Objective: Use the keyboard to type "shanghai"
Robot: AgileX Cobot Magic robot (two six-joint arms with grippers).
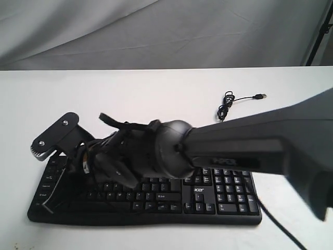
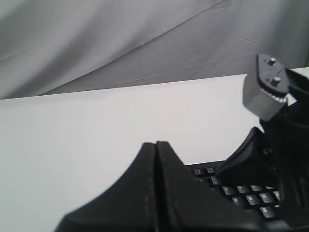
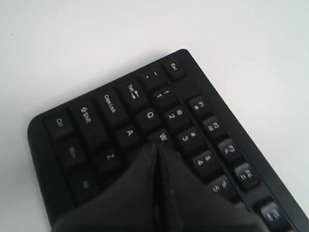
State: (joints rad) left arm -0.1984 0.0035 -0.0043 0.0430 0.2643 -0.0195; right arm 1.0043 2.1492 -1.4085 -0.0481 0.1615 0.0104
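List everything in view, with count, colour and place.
table: one, white, under everything
cloth backdrop: one, grey, behind the table
keyboard: one, black, on the table's near side
USB cable: one, black, coiled on the table behind the keyboard
right arm: one, black, reaching across the keyboard
right gripper: one, black, shut, over the keys near W
left gripper: one, black, shut, near the keyboard's edge
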